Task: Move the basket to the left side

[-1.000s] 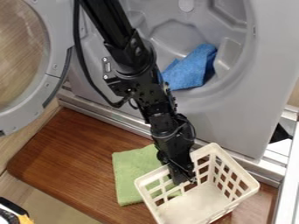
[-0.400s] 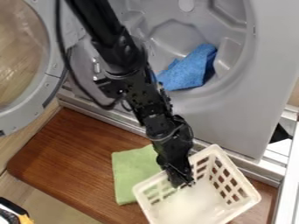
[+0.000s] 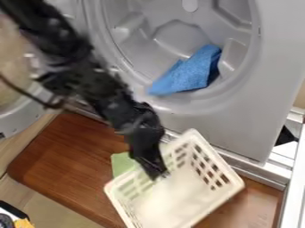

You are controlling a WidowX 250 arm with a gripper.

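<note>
White basket (image 3: 170, 196) w/ blk hand (image 3: 157, 173) clenched on its rim, partly over grn cloth (image 3: 121, 164), near washer (image 3: 232, 129)

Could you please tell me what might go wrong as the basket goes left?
The basket partly covers the green cloth, so it might drag the cloth along. The gripper is at just one side of the basket, which could swing or slip.

**Smooth plastic, matt cloth, glossy wood**

At bottom centre, the basket (image 3: 173, 196) looks like smooth plastic. The brown board (image 3: 65, 156), lower left, is glossy, grained wood. The blue cloth (image 3: 189, 75), upper right, looks rough and matt; the grey panel (image 3: 238, 122) below it, smooth.
</note>
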